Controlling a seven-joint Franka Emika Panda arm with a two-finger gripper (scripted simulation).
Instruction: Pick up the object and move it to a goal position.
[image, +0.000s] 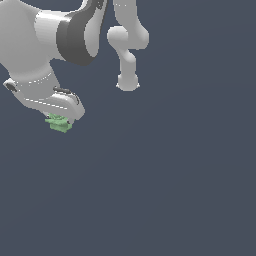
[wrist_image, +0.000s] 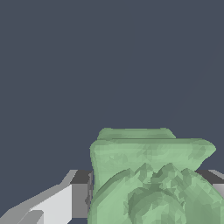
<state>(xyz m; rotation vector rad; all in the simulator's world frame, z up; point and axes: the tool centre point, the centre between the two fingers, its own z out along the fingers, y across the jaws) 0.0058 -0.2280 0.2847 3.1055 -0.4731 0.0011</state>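
A plain dark blue-grey bench filled both views as an even, unmarked surface, and nothing else lay on it anywhere around its middle.

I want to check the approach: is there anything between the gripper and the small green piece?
Nothing visible does. The green piece sits right at the gripper, with a finger beside it; no other thing shows on the floor.

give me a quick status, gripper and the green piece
Gripper down over the green piece, fingers flanking it; firm clamp can't be confirmed. Piece sits low and right of centre in the wrist view, ring stud up. Nothing else visible around it.
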